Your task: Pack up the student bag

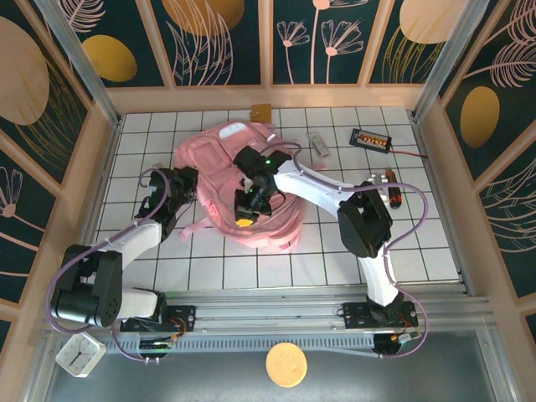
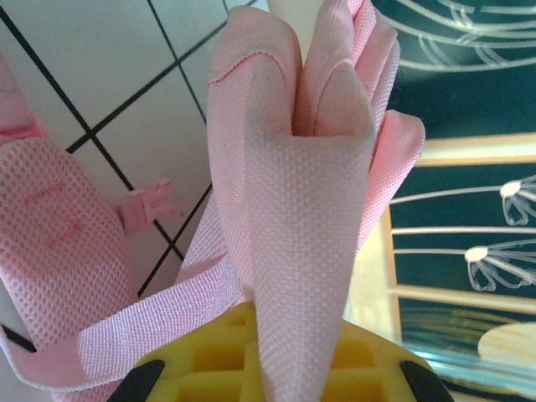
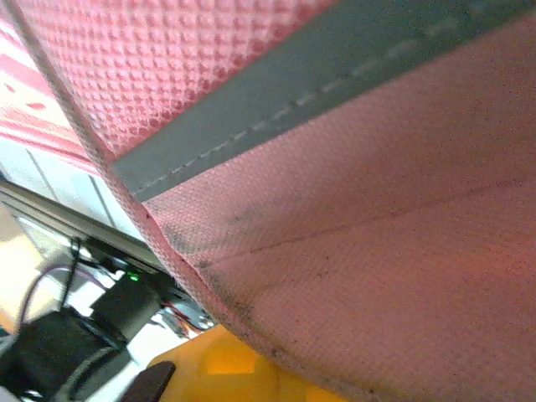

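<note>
The student bag, a large soft pink backpack, lies crumpled in the middle of the tiled table. My left gripper is at its left edge. In the left wrist view this gripper is shut on a fold of the bag's pink fabric, which stands up from between the yellow jaws. My right gripper sits over the bag's near half. In the right wrist view pink bag fabric runs down into the yellow jaws of that gripper, which are shut on it.
A black device with orange parts, a pale flat item and a red-and-black item lie right of the bag. A tan piece rests at the back wall. A pink strap with a buckle trails over the tiles.
</note>
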`<state>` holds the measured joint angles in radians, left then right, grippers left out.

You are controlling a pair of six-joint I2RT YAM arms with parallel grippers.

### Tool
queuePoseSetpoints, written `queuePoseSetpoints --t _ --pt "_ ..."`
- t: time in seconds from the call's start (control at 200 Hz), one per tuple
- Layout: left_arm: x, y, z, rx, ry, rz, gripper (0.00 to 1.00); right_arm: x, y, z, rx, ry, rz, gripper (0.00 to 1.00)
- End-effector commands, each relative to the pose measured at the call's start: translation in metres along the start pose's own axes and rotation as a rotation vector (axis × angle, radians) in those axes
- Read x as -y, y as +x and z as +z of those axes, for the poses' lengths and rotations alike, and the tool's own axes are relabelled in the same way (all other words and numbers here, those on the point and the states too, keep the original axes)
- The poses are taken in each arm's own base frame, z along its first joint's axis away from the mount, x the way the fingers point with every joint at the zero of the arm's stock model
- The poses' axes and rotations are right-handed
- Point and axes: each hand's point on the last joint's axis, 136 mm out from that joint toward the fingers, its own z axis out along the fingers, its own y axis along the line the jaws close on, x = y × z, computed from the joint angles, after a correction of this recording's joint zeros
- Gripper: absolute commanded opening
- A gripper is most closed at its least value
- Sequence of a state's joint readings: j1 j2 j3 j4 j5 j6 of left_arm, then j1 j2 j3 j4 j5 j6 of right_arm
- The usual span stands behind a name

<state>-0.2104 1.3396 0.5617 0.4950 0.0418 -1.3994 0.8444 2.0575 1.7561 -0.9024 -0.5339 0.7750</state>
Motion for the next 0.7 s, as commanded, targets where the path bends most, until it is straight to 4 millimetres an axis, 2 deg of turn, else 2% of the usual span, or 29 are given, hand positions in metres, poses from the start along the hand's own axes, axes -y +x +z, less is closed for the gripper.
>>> queuePoseSetpoints --t 0.0,0.075,0.195,0.275,0.38,0.415,0.425,0.435,0.58,0.616,0.696 --pt "0.058 0.032 -0.013 -0.126 0.205 -0.115 0.0 -0.069 -0.063 -0.033 0.217 -0.332 0.021 0.0" --pt "0.063 0.035 -0.012 -0.137 0.22 -0.115 0.0 -0.067 -0.066 -0.035 0.223 -0.386 0.123 0.0" --pt "0.067 0.039 -0.011 -0.156 0.234 -0.115 0.0 -0.082 -0.071 -0.044 0.238 -0.471 0.159 0.0" --pt "0.065 0.039 -0.012 -0.152 0.229 -0.113 0.0 -0.088 -0.071 -0.046 0.226 -0.435 0.118 0.33" --pt "0.056 0.044 -0.008 -0.183 0.171 -0.048 0.0 -0.075 -0.064 -0.056 0.226 -0.383 0.079 0.68" --pt "0.051 0.047 -0.006 -0.203 0.146 -0.027 0.0 -0.067 -0.062 -0.062 0.229 -0.368 0.072 0.85" --pt "0.05 0.047 -0.006 -0.209 0.14 -0.021 0.0 -0.065 -0.06 -0.064 0.23 -0.364 0.068 0.95" --pt "0.049 0.048 -0.005 -0.214 0.135 -0.016 0.0 -0.062 -0.059 -0.066 0.231 -0.36 0.066 0.98" --pt "0.029 0.04 -0.009 -0.227 0.061 0.046 0.0 -0.018 -0.045 -0.099 0.285 -0.287 0.05 0.99" --pt "0.025 0.035 -0.011 -0.223 0.038 0.063 0.0 -0.009 -0.045 -0.108 0.313 -0.273 0.043 0.99" --pt "0.017 0.027 -0.013 -0.24 0.004 0.096 0.0 0.029 -0.052 -0.124 0.398 -0.18 0.038 0.99"
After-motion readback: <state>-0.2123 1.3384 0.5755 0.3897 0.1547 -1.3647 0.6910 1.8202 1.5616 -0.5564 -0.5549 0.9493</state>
